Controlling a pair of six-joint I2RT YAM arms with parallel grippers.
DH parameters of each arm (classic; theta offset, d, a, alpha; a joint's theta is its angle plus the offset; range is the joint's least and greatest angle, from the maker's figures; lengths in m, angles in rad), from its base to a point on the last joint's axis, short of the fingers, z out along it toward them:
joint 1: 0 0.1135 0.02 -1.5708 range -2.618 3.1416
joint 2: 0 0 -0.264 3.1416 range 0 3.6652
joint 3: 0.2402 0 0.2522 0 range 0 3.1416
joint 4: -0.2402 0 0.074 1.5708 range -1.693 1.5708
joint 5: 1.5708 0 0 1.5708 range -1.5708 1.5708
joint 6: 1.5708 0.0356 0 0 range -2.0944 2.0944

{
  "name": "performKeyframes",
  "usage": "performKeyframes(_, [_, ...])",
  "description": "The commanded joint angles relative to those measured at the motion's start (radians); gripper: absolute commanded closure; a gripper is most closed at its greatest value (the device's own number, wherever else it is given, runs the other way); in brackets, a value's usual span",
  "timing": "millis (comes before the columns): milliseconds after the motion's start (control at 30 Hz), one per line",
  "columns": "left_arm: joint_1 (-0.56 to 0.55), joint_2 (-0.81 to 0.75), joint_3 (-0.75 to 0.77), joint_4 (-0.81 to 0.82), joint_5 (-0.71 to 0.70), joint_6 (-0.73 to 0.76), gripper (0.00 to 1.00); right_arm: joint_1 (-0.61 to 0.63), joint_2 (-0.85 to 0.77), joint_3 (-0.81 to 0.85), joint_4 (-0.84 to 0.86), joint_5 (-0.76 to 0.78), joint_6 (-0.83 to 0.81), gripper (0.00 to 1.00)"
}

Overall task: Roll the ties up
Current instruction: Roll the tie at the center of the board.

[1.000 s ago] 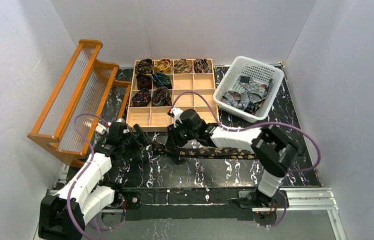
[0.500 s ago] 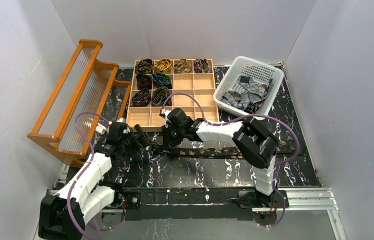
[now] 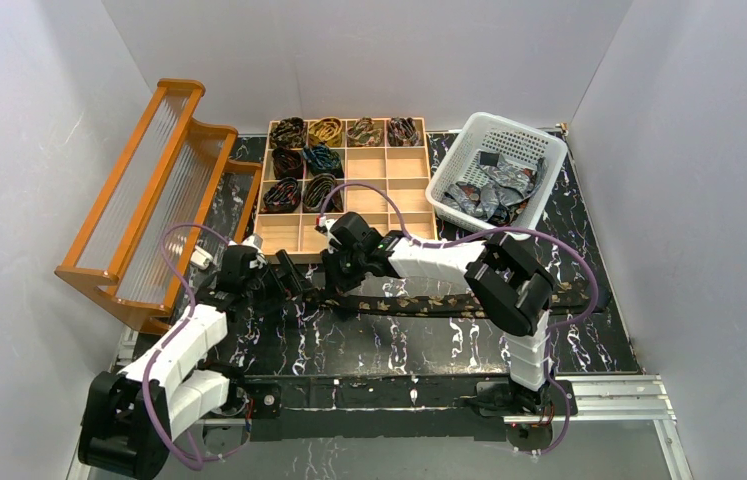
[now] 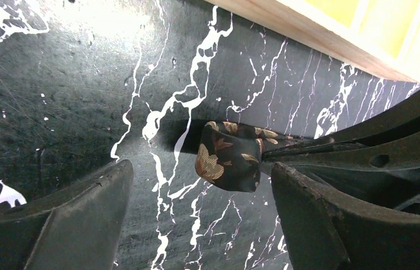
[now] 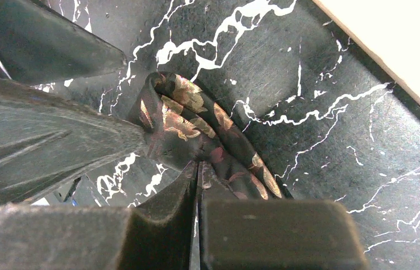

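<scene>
A dark brown tie (image 3: 429,303) with gold leaves lies stretched left to right across the black marble table. Its left end is folded into a small loop (image 4: 227,158). My right gripper (image 5: 198,169) is shut on this folded end (image 5: 188,115), with the fabric pinched between its tips. My left gripper (image 4: 199,170) stands open, one finger on each side of the loop and not touching it. From above, the left gripper (image 3: 289,288) and the right gripper (image 3: 332,290) meet just in front of the wooden tray.
A wooden compartment tray (image 3: 407,196) behind the grippers holds several rolled ties (image 3: 304,160) in its left cells. A white basket (image 3: 539,135) at the back right holds grey-silver ties (image 3: 494,192). An orange wooden rack (image 3: 149,190) stands at the left.
The right gripper moved only slightly and closed on the folded end. The left gripper stayed by the loop, its jaws narrowing slightly.
</scene>
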Motion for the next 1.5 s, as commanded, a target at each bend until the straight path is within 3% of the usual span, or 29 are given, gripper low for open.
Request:
performKeyframes(0, [0.005, 0.028, -0.028, 0.08, 0.051, 0.018, 0.14, 0.005, -0.04, -0.005, 0.004, -0.017, -0.003, 0.89])
performKeyframes(333, [0.005, 0.08, -0.062, 0.155, 0.038, 0.053, 0.46, 0.003, 0.085, 0.049, -0.003, -0.006, 0.019, 0.91])
performKeyframes(700, [0.005, 0.204, -0.061, 0.225, 0.005, 0.104, 0.72, 0.003, 0.16, 0.116, -0.074, -0.007, -0.032, 0.92])
performKeyframes(833, [0.005, 0.216, -0.046, 0.228, 0.001, 0.109, 0.87, 0.004, 0.127, 0.129, -0.09, -0.04, -0.078, 0.85])
performKeyframes(933, [0.005, 0.203, -0.035, 0.185, -0.011, 0.099, 1.0, -0.002, 0.08, 0.149, -0.106, -0.041, -0.127, 0.75])
performKeyframes(1133, [0.005, 0.12, -0.044, -0.002, -0.035, -0.049, 1.0, -0.007, -0.058, 0.081, 0.01, -0.069, -0.21, 0.38])
performKeyframes(1300, [0.002, -0.009, -0.079, -0.115, -0.005, -0.182, 1.0, -0.007, -0.212, -0.182, 0.374, -0.122, -0.306, 0.23])
performKeyframes(1400, [-0.001, -0.068, -0.082, -0.212, -0.055, -0.208, 1.0, -0.008, -0.236, -0.324, 0.58, -0.201, -0.42, 0.11])
performKeyframes(1433, [-0.001, -0.075, -0.084, -0.215, -0.068, -0.216, 0.93, -0.007, -0.226, -0.337, 0.596, -0.23, -0.454, 0.1])
performKeyframes(1467, [-0.001, -0.074, -0.079, -0.219, -0.083, -0.217, 0.79, -0.008, -0.205, -0.33, 0.587, -0.245, -0.461, 0.09])
